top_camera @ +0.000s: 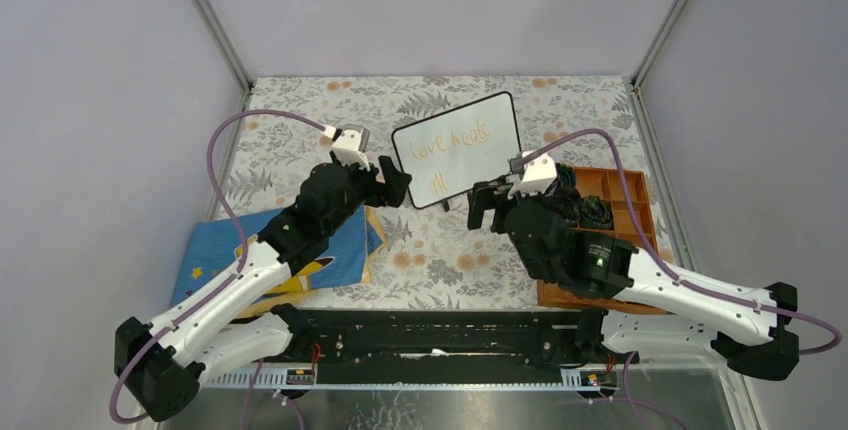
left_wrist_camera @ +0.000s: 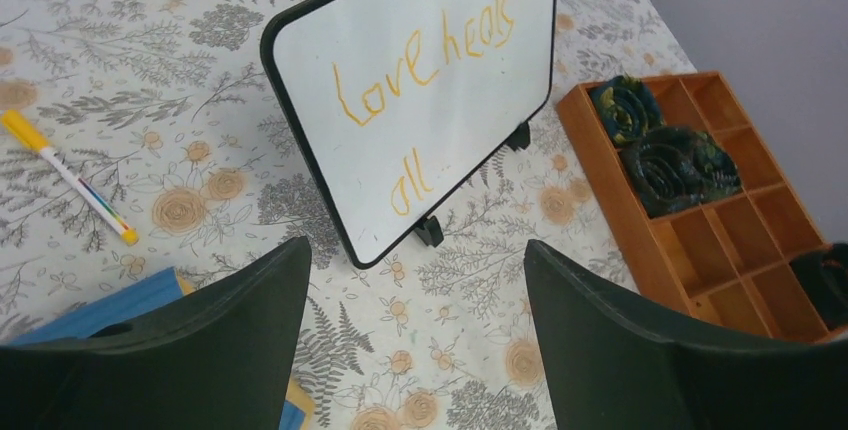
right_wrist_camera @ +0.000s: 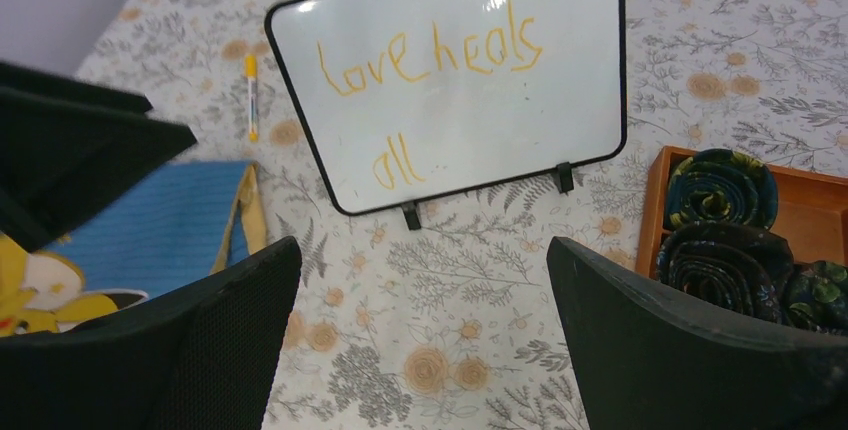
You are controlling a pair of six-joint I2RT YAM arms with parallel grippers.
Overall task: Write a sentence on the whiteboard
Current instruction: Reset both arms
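The whiteboard [top_camera: 482, 174] stands tilted on small black feet at the middle of the flowered table. The sentence [top_camera: 452, 142], in orange handwriting, reads "love heals all". Both also show in the left wrist view, the whiteboard [left_wrist_camera: 480, 120] and the sentence [left_wrist_camera: 430, 60], and in the right wrist view, the whiteboard [right_wrist_camera: 540, 120] and the sentence [right_wrist_camera: 430, 55]. My left gripper [top_camera: 395, 182] is open and empty just left of the board. My right gripper [top_camera: 485, 205] is open and empty in front of its lower right side. A yellow-capped marker [left_wrist_camera: 70, 178] lies on the table left of the board.
A wooden compartment tray [top_camera: 615, 190] stands to the right, holding dark rolled cloths [left_wrist_camera: 680, 165]. A blue cartoon-printed cloth [top_camera: 290, 250] lies at the left under my left arm. Grey walls close the table at the back and sides.
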